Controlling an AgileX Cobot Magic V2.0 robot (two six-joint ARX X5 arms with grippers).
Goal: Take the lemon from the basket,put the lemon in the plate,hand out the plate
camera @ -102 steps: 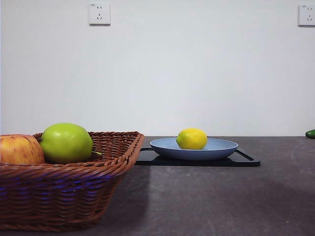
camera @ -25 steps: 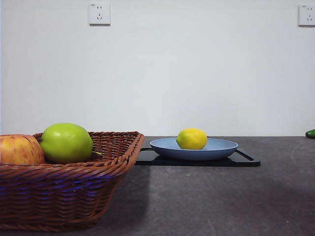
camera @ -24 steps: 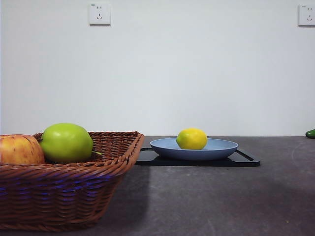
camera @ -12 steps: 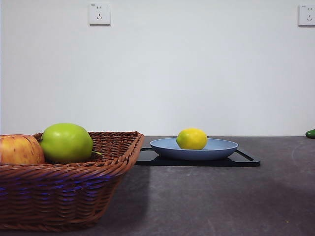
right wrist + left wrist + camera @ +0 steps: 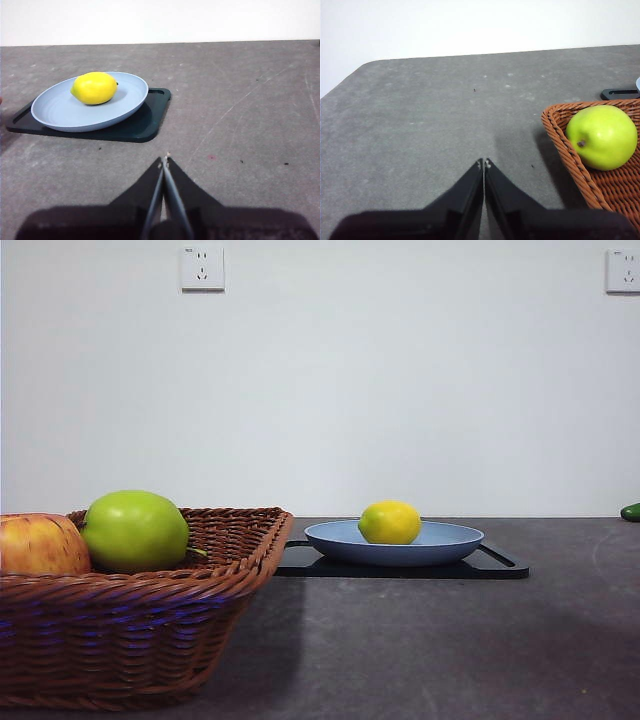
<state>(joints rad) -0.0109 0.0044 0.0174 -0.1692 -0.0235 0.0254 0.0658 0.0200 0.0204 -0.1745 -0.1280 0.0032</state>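
The yellow lemon (image 5: 390,522) lies in the blue plate (image 5: 455,540), which sits on a flat black tray (image 5: 500,565) at mid table. They also show in the right wrist view: lemon (image 5: 94,88), plate (image 5: 125,102). The brown wicker basket (image 5: 150,630) stands at the front left. My right gripper (image 5: 164,162) is shut and empty, above bare table a short way from the tray. My left gripper (image 5: 483,163) is shut and empty, above bare table beside the basket (image 5: 570,160). Neither arm shows in the front view.
A green apple (image 5: 135,531) and a red-yellow apple (image 5: 40,545) lie in the basket; the green apple (image 5: 602,136) also shows in the left wrist view. A small green thing (image 5: 631,511) lies at the far right edge. The black tray (image 5: 150,125) lies under the plate.
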